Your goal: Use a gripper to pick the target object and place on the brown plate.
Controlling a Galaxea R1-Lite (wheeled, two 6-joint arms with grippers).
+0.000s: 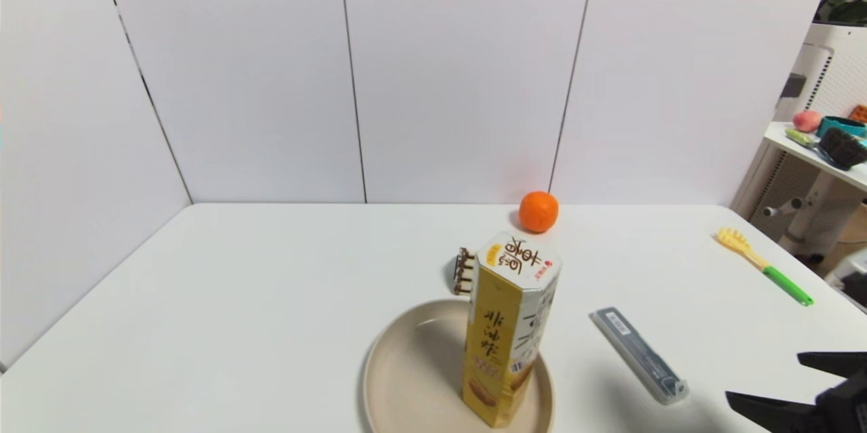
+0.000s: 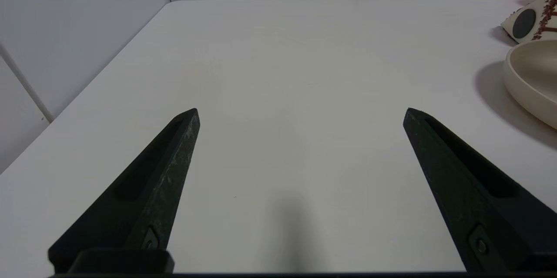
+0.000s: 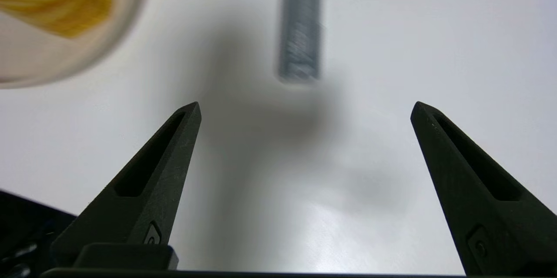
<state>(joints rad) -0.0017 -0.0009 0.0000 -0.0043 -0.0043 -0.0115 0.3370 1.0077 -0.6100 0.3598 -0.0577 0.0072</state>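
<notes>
Orange [image 1: 539, 211] by wall; grey case [image 1: 639, 354]; yellow-green spatula [image 1: 763, 275]; small white object with brown pattern

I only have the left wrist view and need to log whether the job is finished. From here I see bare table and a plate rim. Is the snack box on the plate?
Observer: Yes. The yellow snack box stands upright on the brown plate.
Operator: Is the right end effector holding it?
Observer: No. The right end effector is open, off to the right of the plate, touching nothing.
Operator: Anything between it and the plate?
Observer: A flat grey case lies on the table there.
Operator: What is the orange edge at my corner?
Observer: An orange fruit near the back wall.
</notes>
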